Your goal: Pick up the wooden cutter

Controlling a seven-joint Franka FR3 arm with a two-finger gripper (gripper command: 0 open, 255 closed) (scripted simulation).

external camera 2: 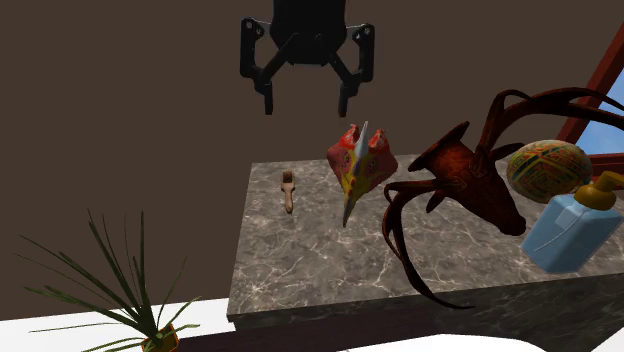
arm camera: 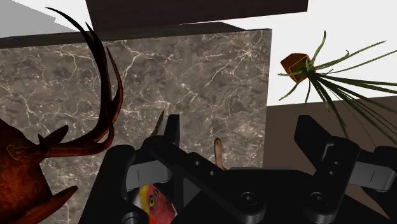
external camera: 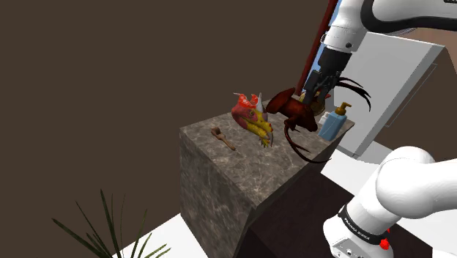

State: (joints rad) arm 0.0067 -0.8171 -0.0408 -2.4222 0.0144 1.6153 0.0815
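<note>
Since my gripper point(external camera 2: 306, 104) hangs wide open above the counter point(external camera 2: 300, 262) with nothing between its fingers, the whole grasp lies ahead of me. Reading the second exterior view from its left, a spiky green plant point(external camera 2: 128, 285) stands down on the floor. Next comes the wooden cutter point(external camera 2: 288, 190), lying flat near the counter's far left corner, apart from everything else. It is a small brown piece with a rounded head and a slim handle. I judge it light, stiff and matte enough not to slip. The handle looks the best place to close on, though it lies so low that my fingertips must nearly meet the stone. Further right stands a glossy red and yellow bird-like figure point(external camera 2: 358, 165) with a pointed tip. Then comes a dark red antlered head point(external camera 2: 470, 182) with long curved tines, a patterned egg point(external camera 2: 547, 170), and a smooth blue pump bottle point(external camera 2: 570, 232). The counter itself is grey-brown veined marble with hard square edges.
</note>
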